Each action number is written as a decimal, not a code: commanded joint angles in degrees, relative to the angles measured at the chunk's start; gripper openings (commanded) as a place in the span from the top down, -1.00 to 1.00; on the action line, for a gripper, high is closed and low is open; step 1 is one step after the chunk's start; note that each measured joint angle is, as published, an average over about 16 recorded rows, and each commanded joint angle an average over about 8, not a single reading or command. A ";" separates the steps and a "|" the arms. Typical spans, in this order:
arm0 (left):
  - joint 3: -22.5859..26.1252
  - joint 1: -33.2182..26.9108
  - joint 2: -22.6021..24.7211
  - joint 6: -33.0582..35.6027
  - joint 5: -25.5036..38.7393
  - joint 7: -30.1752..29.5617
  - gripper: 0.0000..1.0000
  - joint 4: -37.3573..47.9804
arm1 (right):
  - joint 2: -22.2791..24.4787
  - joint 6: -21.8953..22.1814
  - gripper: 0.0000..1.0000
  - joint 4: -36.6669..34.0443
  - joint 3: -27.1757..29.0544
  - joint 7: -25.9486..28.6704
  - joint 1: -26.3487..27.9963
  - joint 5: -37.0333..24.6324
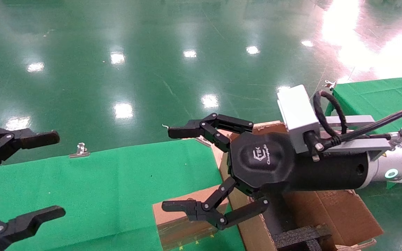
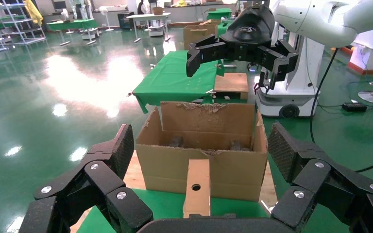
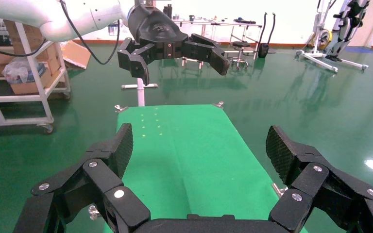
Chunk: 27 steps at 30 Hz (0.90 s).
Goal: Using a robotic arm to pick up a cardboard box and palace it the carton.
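The small brown cardboard box lies on the green cloth, tight against the big carton. In the left wrist view the cardboard box shows its narrow face with a round hole, in front of the carton. The robotic arm's right gripper hangs open in the air over the box, nothing between its fingers, and shows again high over the carton as the right gripper. My left gripper stands open at the left edge, facing the box from a distance. Black foam sits inside the carton.
A green cloth covers the table, held by metal clips. A second green-covered table stands at the back right. Shiny green floor lies beyond. A white robot base stands behind the carton.
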 commanded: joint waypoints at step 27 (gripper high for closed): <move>0.00 0.00 0.00 0.00 0.00 0.00 1.00 0.00 | 0.00 -0.06 -1.00 -0.01 -0.03 -0.07 0.01 -0.11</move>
